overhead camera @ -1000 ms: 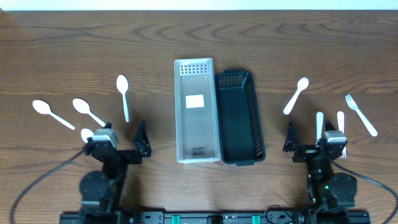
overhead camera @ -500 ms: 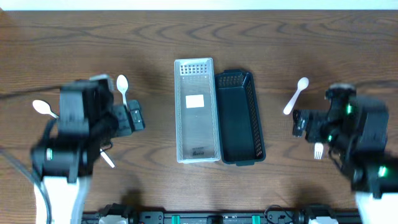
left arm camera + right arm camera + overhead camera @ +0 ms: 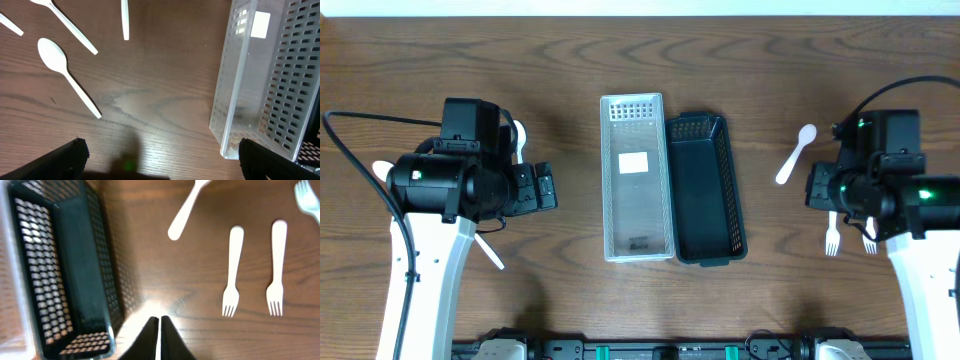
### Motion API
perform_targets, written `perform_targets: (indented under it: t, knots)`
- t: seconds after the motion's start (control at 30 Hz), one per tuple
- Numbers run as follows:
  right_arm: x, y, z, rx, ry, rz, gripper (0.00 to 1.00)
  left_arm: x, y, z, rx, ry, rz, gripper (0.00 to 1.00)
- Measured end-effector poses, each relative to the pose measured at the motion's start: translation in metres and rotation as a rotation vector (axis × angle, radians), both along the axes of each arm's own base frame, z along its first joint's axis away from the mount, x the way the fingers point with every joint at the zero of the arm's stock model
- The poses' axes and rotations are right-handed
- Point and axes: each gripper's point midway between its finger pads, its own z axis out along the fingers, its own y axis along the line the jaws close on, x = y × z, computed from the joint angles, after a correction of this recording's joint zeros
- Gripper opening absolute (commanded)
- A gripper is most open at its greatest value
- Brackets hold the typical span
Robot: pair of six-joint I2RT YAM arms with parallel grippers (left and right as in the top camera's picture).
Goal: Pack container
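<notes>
Left gripper [image 3: 162, 157]: jaws spread wide, one black fingertip at each lower corner of the left wrist view. Between them, only bare wood of the dark brown wooden table [image 3: 570, 80].

Ahead and to the right of those jaws, the clear perforated plastic rectangular container [image 3: 260, 85]. Lies flat, near corner just beside the right fingertip, with a white rectangular label [image 3: 261, 25] toward the far end. Ahead and to the left of the jaws, a white plastic spoon [image 3: 67, 77], flat on the wood, bowl away from the jaws, handle slanting back toward them, well apart from the container. Farther ahead, at the top edge, three more white spoons [image 3: 125, 20], mostly handles, cut off by the frame.

Right gripper [image 3: 160, 335]: jaws pressed together, tips meeting along a thin line, closed on themselves.

To the left of the closed jaws, the black perforated plastic rectangular basket [image 3: 65, 270], near corner just beside the fingertips. Ahead and to the right, two white plastic forks [image 3: 232, 270], side by side, tines toward the jaws, near each other yet apart. Ahead, beyond the forks, another white spoon [image 3: 187, 210], handle end nearest the jaws, bowl cut off at the top edge. Far ahead to the right, in the corner, the tines of a third white fork [image 3: 306, 192].

Seen from overhead, container and basket rest long side against long side, between the two sets of jaws.
</notes>
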Motion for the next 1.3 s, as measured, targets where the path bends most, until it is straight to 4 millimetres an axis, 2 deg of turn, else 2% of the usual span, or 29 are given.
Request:
perform_targets:
  t: [0.07, 0.23, 0.4, 0.53, 0.7, 0.83, 0.93, 1.13, 1.3]
  knots:
    - [-0.002, 0.003, -0.019, -0.002, 0.023, 0.004, 0.01, 0.0, -0.001, 0.0, -0.005, 0.001, -0.001, 0.98]
    - [-0.019, 0.027, -0.071, 0.007, 0.115, 0.077, 0.01, -0.001, -0.002, 0.0, -0.013, 0.002, -0.003, 0.98]
    - [-0.032, 0.051, -0.101, 0.005, 0.183, 0.163, 0.01, -0.001, -0.003, 0.0, -0.015, 0.003, -0.004, 0.98]
    - [-0.036, 0.063, -0.11, -0.001, 0.221, 0.21, 0.02, -0.002, -0.003, 0.0, -0.015, 0.007, -0.004, 0.98]
    - [-0.039, 0.067, -0.124, -0.012, 0.282, 0.226, 0.02, -0.004, -0.002, -0.001, -0.014, 0.017, -0.004, 0.98]
    - [-0.036, 0.069, -0.134, -0.009, 0.309, 0.226, 0.01, -0.005, -0.002, -0.001, -0.014, 0.022, -0.004, 0.98]
    - [-0.035, 0.078, -0.138, 0.032, 0.321, 0.254, 0.02, -0.005, -0.002, -0.001, -0.014, 0.023, -0.004, 0.98]
    - [-0.024, 0.1, -0.137, 0.133, 0.274, 0.317, 0.03, -0.006, -0.002, -0.001, -0.014, 0.024, -0.004, 0.98]
    - [-0.011, 0.105, -0.134, 0.146, 0.216, 0.327, 0.04, -0.006, -0.002, -0.001, -0.014, 0.024, -0.004, 0.98]
